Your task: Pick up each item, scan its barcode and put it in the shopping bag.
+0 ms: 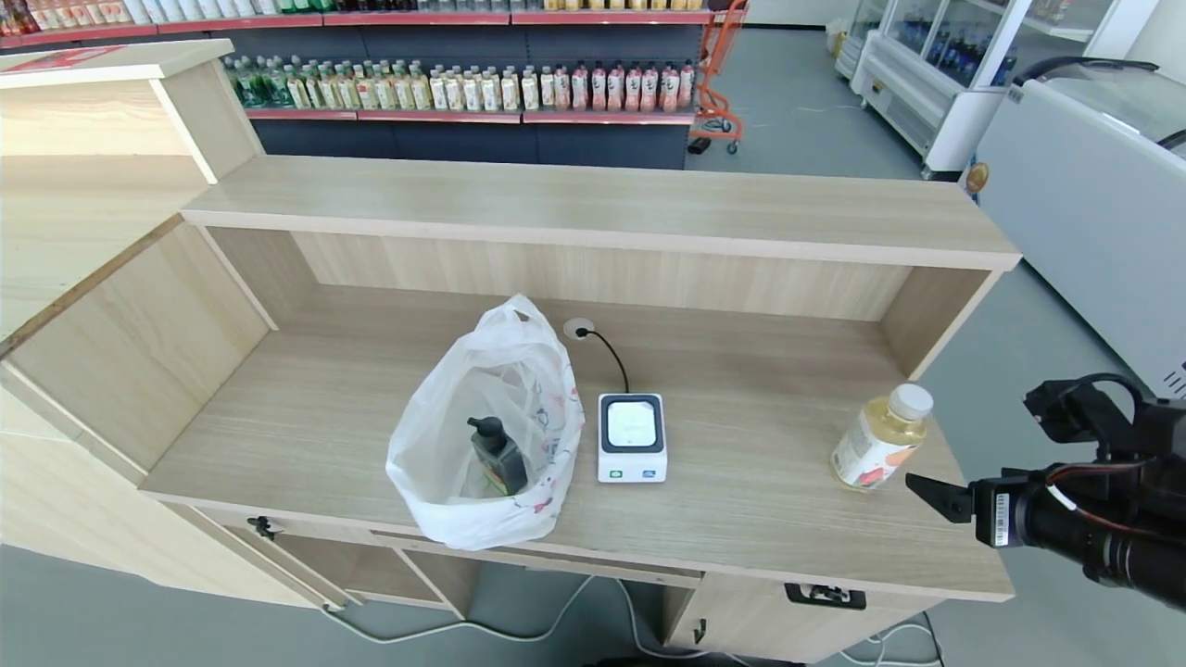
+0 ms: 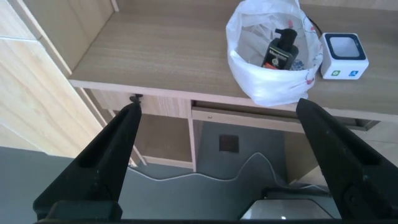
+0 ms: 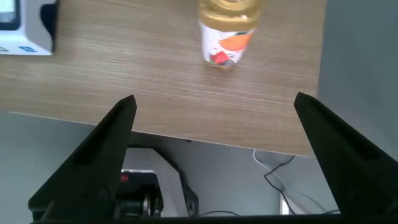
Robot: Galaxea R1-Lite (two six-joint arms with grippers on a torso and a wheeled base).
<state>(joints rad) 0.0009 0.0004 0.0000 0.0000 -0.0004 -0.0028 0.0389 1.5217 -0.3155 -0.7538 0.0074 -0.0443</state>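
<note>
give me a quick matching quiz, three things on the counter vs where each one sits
Things:
1. pump bottle
2. scanner
3. drink bottle

Places:
A. near the right edge of the counter
B. inside the shopping bag
C. mid-counter, just right of the bag

Pairs: 1-B, 2-C, 3-A

A shop — wooden checkout counter (image 1: 760, 519) with barcode scanner (image 1: 632, 436), shelves of bottled drinks (image 1: 463, 88) and glass-fronted chillers (image 1: 936, 56) behind.
</note>
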